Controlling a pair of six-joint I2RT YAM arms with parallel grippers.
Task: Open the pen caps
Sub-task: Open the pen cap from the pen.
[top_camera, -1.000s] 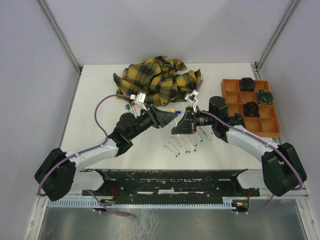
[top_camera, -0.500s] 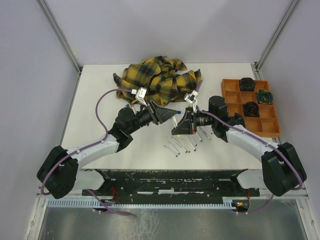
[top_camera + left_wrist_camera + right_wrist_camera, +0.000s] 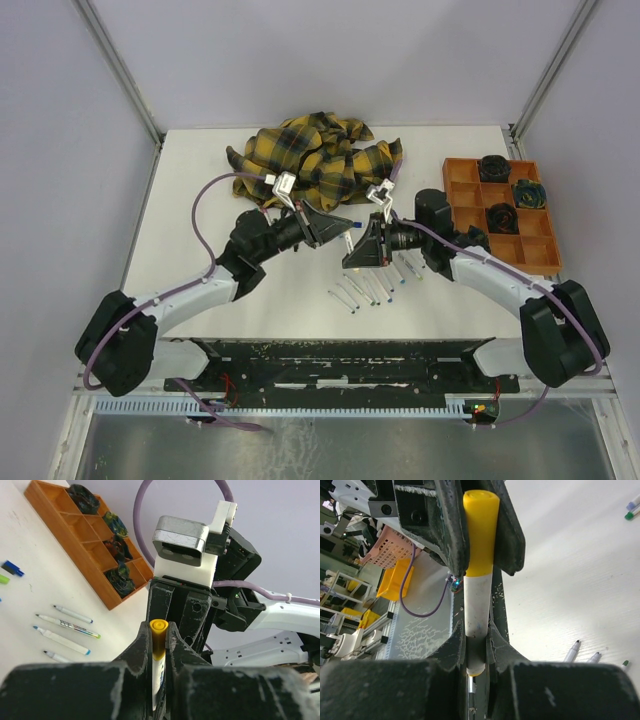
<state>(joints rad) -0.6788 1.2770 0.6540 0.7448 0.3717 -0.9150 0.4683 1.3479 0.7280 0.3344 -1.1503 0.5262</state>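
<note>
Left end effector [image 3: 159, 635] pinches yellow cap [image 3: 481, 530], right end effector [image 3: 476, 640] its pen [image 3: 476, 607], near loose pens [image 3: 368, 290].

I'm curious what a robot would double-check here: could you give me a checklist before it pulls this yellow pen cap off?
1. Left hand shut on the yellow cap: ok.
2. Right hand shut on the white barrel: ok.
3. Cap and barrel in one straight line: ok.
4. Cap seated on the barrel, not yet pulled: ok.
5. Both grips firm enough not to slip: cannot tell.
</note>
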